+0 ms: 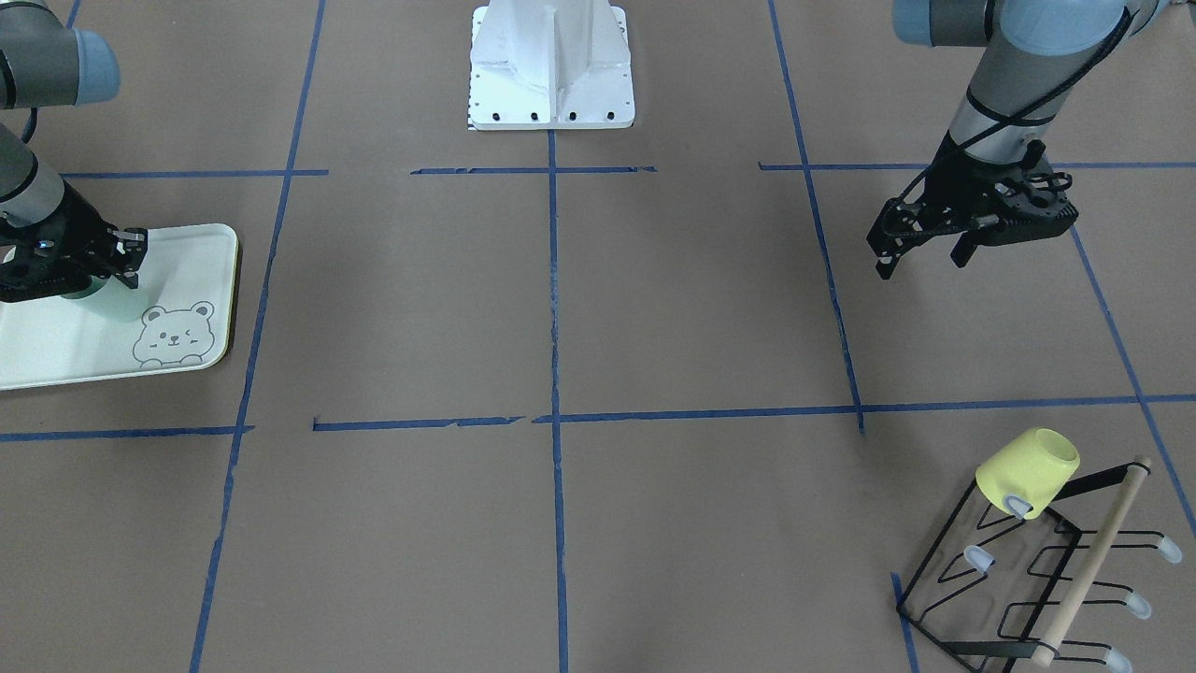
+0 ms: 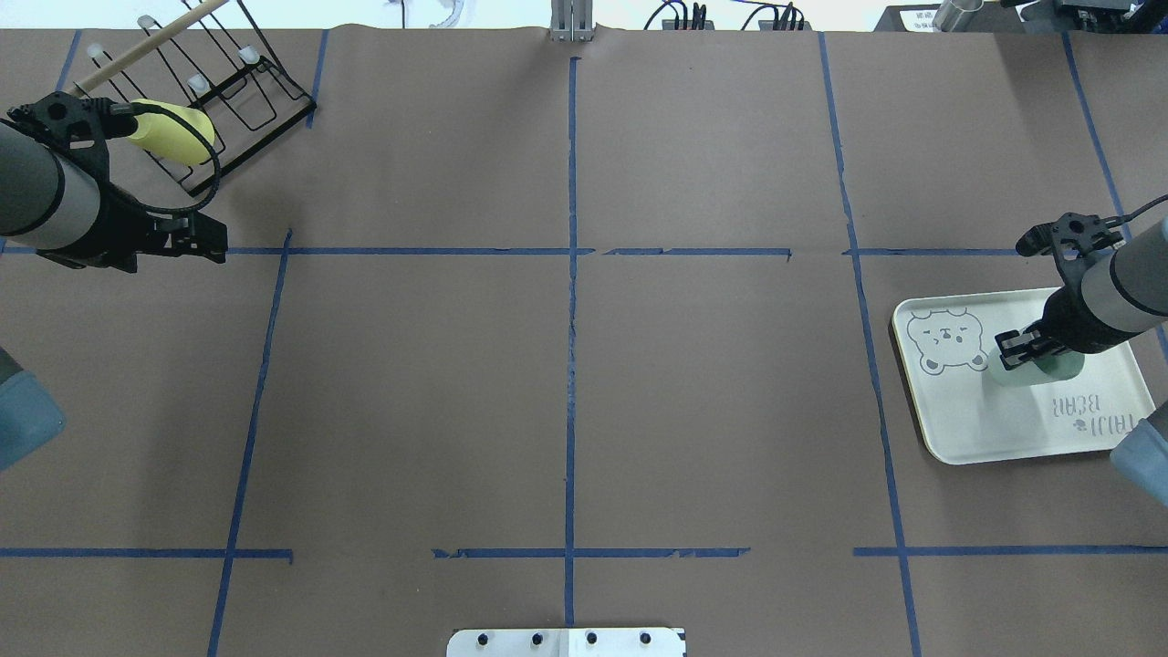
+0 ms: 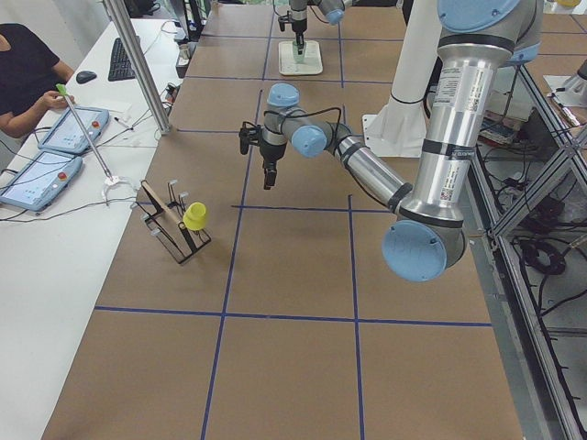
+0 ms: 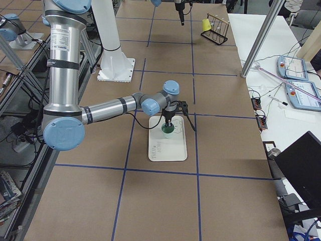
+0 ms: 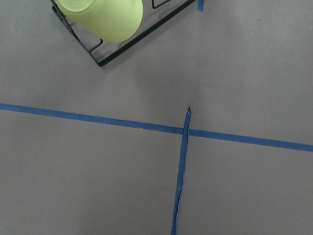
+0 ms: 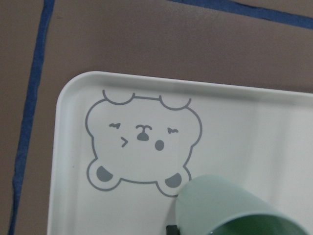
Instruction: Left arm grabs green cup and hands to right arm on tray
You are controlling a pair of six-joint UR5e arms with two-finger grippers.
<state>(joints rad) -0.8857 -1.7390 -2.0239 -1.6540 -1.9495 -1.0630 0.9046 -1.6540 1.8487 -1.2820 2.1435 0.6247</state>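
A: State of the right gripper (image 2: 1017, 351)?
B: It was pressed in on the green cup (image 2: 1049, 372), pinching it near the rim as far as I could tell. The cup was directly under the gripper, over the tray (image 2: 1004, 429). Base was at or just above the tray floor; contact wasn't clear.
A: And the left gripper (image 1: 923, 264)?
B: Spread, empty, hanging above the desk (image 2: 566, 411), well apart from the green cup. The yellow cup (image 1: 1026, 472) on the rack (image 1: 1028, 570) was near it, off to one side.
A: Step in hand?
B: I judged it the set-down. The hand-over looked done, with only the release left.
A: How to do that well?
B: Base flat on the tray before letting go. In the right wrist view the cup looked a bit tilted, maybe just camera angle, so level it first. Then spread the gripper only enough to clear the wall and lift straight up. No sideways drag, or a finger could catch the rim. It's a light plastic tumbler and I'd expect it to topple easily.
A: Spot okay?
B: Yes. The bear drawing (image 6: 142, 142) was just beside the gripper, and the tray's edges were clear of the cup on every side I could see. No repositioning needed.
A: Left arm?
B: Nothing for it to do at the tray.
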